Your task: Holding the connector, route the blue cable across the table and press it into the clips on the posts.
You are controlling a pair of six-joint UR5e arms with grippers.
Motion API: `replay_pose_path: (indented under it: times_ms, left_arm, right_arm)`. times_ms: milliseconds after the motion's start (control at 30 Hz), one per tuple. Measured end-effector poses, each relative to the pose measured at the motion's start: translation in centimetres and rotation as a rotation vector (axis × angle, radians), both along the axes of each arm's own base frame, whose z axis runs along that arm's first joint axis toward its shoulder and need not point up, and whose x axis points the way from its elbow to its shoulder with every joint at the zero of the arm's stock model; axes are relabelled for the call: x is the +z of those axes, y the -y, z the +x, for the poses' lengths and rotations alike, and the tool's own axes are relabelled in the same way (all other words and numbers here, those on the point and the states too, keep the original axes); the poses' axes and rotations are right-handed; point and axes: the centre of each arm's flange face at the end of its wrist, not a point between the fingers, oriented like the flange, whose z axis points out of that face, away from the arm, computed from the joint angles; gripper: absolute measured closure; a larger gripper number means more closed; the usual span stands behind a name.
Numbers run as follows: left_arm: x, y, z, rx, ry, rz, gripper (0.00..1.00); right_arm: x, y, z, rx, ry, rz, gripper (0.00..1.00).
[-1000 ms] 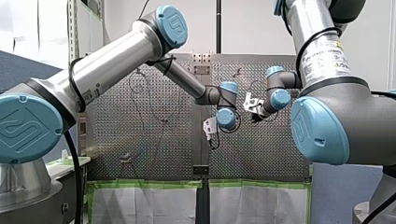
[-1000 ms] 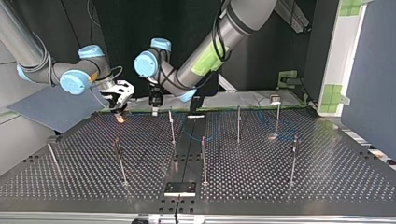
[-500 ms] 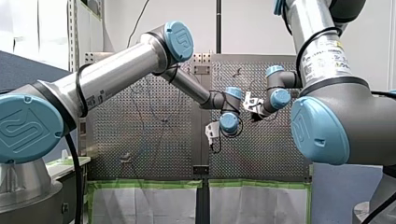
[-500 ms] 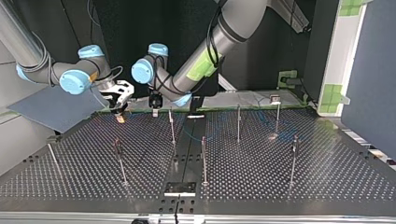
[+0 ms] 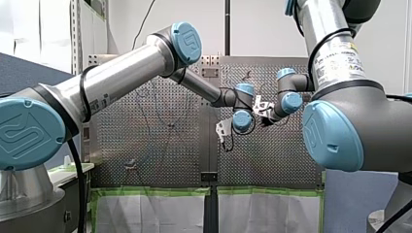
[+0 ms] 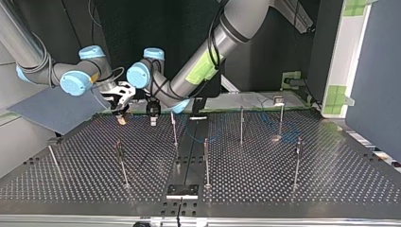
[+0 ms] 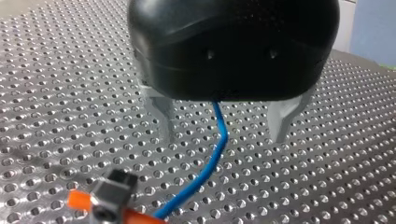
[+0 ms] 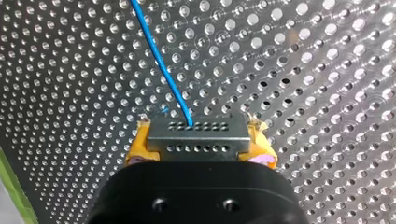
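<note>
My right gripper is shut on the grey metal connector, with a yellow pad on each side. The blue cable leaves the connector and runs ahead over the perforated table. In the left wrist view my left gripper is open, its metal fingers well apart astride the blue cable without touching it. A post's clip with an orange piece lies just ahead of it. In the top view my left gripper hangs close beside my right gripper at the table's far edge.
Several thin upright posts stand on the table, among them post, post and post. A black plate sits at the near edge. A blue-grey sheet lies at the top view's left.
My left arm has swung toward my right gripper, to the top view's left, bringing its gripper over the cable next to the connector. My right arm has not moved.
</note>
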Motion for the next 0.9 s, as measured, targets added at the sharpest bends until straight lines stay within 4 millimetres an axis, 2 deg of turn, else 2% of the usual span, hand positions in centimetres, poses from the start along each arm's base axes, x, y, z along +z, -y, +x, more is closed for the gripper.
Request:
replay_pose_path:
  times_ms: [33, 67, 100, 133, 167, 200, 500, 767, 900]
  left_arm:
    - [-0.1, 0.0, 0.0, 0.001, 0.0, 0.004, 0.47]
    - [-0.2, -0.1, -0.1, 0.0, 0.0, 0.006, 0.64]
    - [-0.3, -0.1, -0.1, 0.0, 0.0, 0.008, 0.76]
    - [-0.4, -0.1, -0.1, -0.001, 0.0, 0.009, 0.76]
    - [-0.4, -0.1, -0.1, -0.002, 0.001, 0.009, 0.95]
    - [-0.4, 0.0, -0.2, -0.003, 0.001, 0.009, 1.0]
    - [0.0, 0.4, 0.0, -0.033, 0.01, -0.016, 1.0]
    - [1.4, 0.3, -0.1, -0.011, 0.001, -0.008, 1.0]
    - [3.0, 0.2, -0.5, -0.002, 0.002, -0.015, 1.0]
  right_arm:
    - [0.1, 0.0, 0.0, 0.001, -0.001, -0.001, 1.0]
    - [0.1, 0.0, 0.0, 0.001, -0.001, -0.003, 1.0]
    - [0.3, 0.1, 0.0, 0.002, -0.001, -0.005, 1.0]
    - [0.4, 0.1, 0.0, 0.002, 0.0, -0.007, 1.0]
    - [0.5, 0.1, 0.0, 0.002, 0.001, -0.01, 1.0]
    - [0.8, 0.1, 0.0, 0.002, 0.003, -0.014, 1.0]
    - [3.8, 0.0, -0.1, 0.002, 0.019, -0.06, 1.0]
    - [6.3, -0.3, 0.0, 0.009, 0.021, -0.078, 1.0]
    - [8.6, -0.4, -0.2, 0.007, 0.03, -0.101, 1.0]
